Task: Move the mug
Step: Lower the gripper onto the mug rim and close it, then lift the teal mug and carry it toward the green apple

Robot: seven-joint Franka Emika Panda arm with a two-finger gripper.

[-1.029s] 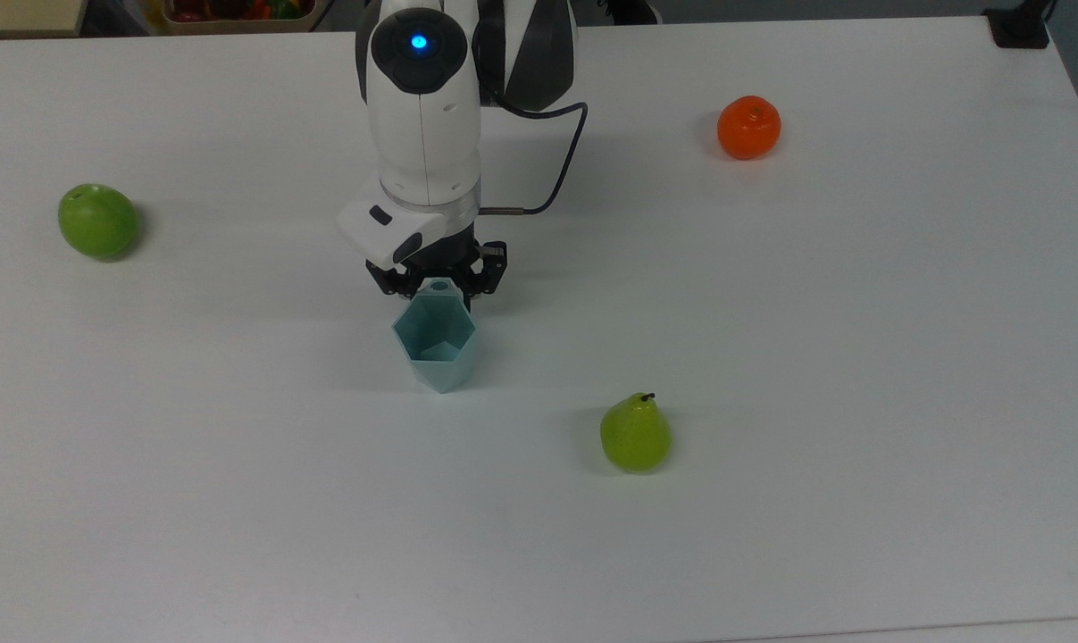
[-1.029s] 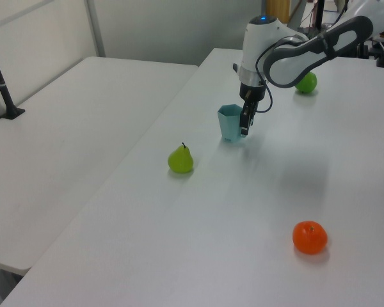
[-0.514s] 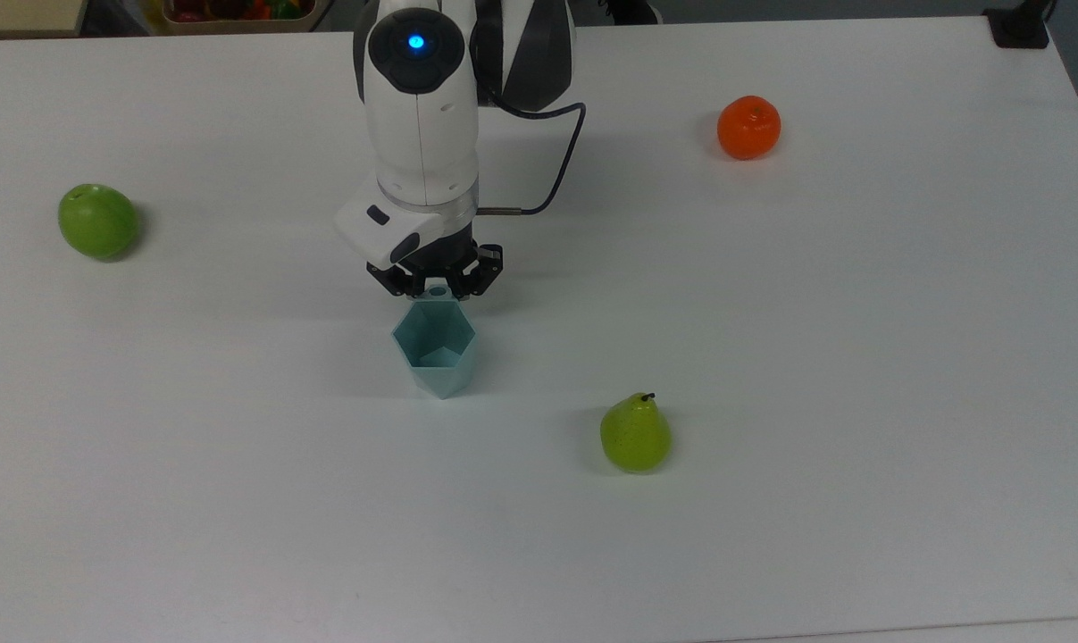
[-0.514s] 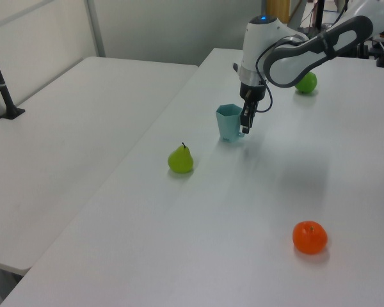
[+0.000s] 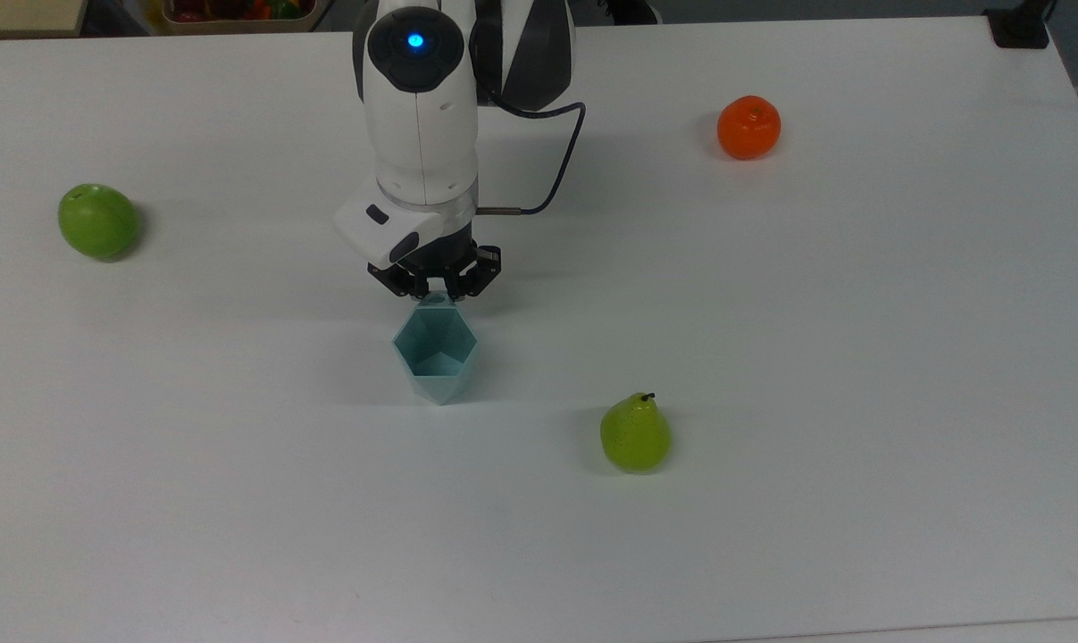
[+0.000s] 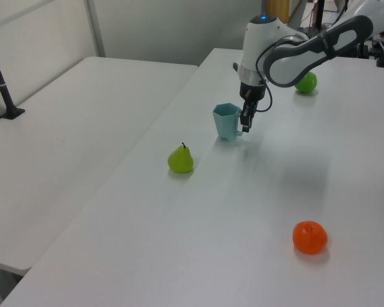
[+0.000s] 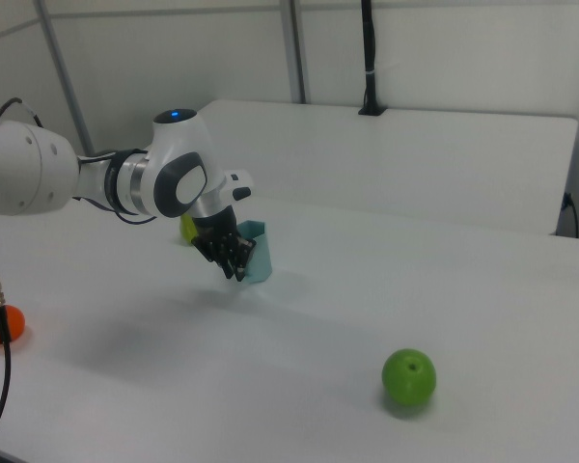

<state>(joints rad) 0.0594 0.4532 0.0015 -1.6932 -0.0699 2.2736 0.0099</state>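
In the top view, the mug (image 5: 435, 350) stands upright near the middle of the white desk (image 5: 860, 357), its hexagonal mouth facing up and its small handle tab at its 12 o'clock edge. The claw (image 5: 435, 284) sits right at that tab, its dark fingers drawn close around it, gripping the mug by the handle. A green pear (image 5: 635, 433) lies at the mug's 4 o'clock, a green apple (image 5: 97, 221) far out at 10 o'clock, and an orange (image 5: 748, 127) well apart at 2 o'clock. In the left view, the mug (image 6: 227, 121) is at the 9 o'clock side of the claw (image 6: 245, 120), touching it, with the pear (image 6: 180, 159) at the mug's 8 o'clock, the orange (image 6: 310, 236) at 5 o'clock and the apple (image 6: 306, 82) at 2 o'clock. In the right view, the mug (image 7: 258, 251) shows just behind the claw (image 7: 234, 260), at its 2 o'clock; the apple (image 7: 408, 377) rests at 4 o'clock, and the orange (image 7: 1, 324) at 9 o'clock.
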